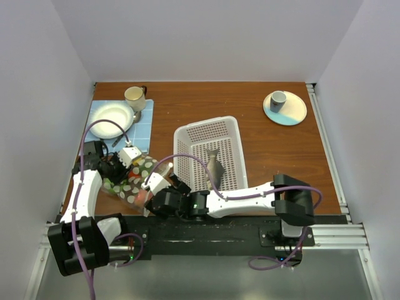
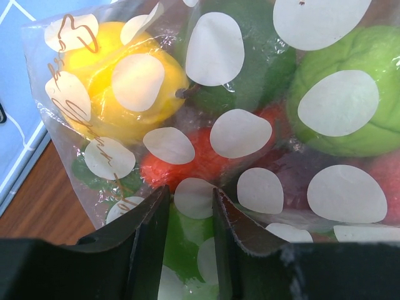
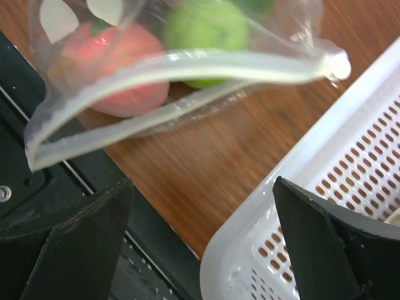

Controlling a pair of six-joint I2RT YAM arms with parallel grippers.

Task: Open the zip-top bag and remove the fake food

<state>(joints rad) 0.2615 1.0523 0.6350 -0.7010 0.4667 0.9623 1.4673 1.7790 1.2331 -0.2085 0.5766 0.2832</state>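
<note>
The zip-top bag (image 1: pixel 134 178), clear with white dots, lies at the near left of the table. My left gripper (image 1: pixel 122 164) is part closed on its film; in the left wrist view (image 2: pixel 189 190) the dotted plastic sits between the narrow jaws. Inside the bag I see a yellow fruit (image 2: pixel 112 81), a green fruit (image 2: pixel 350 94) and a red piece (image 2: pixel 187 162). My right gripper (image 1: pixel 159 182) is open wide and empty (image 3: pixel 203 181), just below the bag's gaping zip strip (image 3: pixel 187 65). A pink fruit (image 3: pixel 119 69) and a green fruit (image 3: pixel 203 28) show behind the strip. A grey fish (image 1: pixel 214 165) lies in the basket.
The white perforated basket (image 1: pixel 181 134) stands mid-table, its corner under my right fingers (image 3: pixel 262 250). A white bowl (image 1: pixel 111 119) on a blue mat and a mug (image 1: pixel 135 97) are at the back left. A plate with a cup (image 1: pixel 284 106) is at the back right. The black rail (image 1: pixel 219 228) runs along the near edge.
</note>
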